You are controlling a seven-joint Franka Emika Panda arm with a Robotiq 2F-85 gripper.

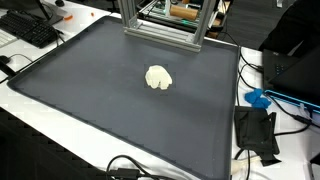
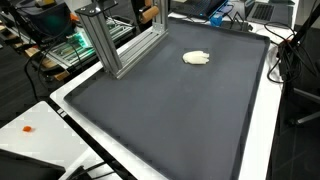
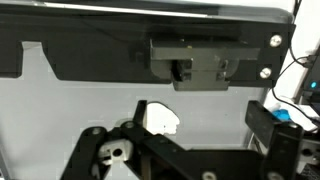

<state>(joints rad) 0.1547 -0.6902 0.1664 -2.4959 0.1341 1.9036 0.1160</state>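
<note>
A small cream-white crumpled lump [image 1: 159, 78] lies on the dark grey mat [image 1: 90, 100], a little beyond its middle; it also appears as the lump [image 2: 197, 58] toward the far end. In the wrist view my gripper [image 3: 203, 125] stands open, its two black fingers wide apart. The white lump [image 3: 160, 120] lies on the mat just inside one finger [image 3: 141, 110]; I cannot tell whether they touch. Nothing is gripped. Neither the arm nor the gripper shows in the exterior views.
An aluminium frame [image 1: 160, 25] stands on the mat's far edge, seen again as the frame [image 2: 115, 45]. A keyboard [image 1: 30, 28], a black device [image 1: 256, 132], a blue object [image 1: 258, 98] and cables lie on the white table round the mat.
</note>
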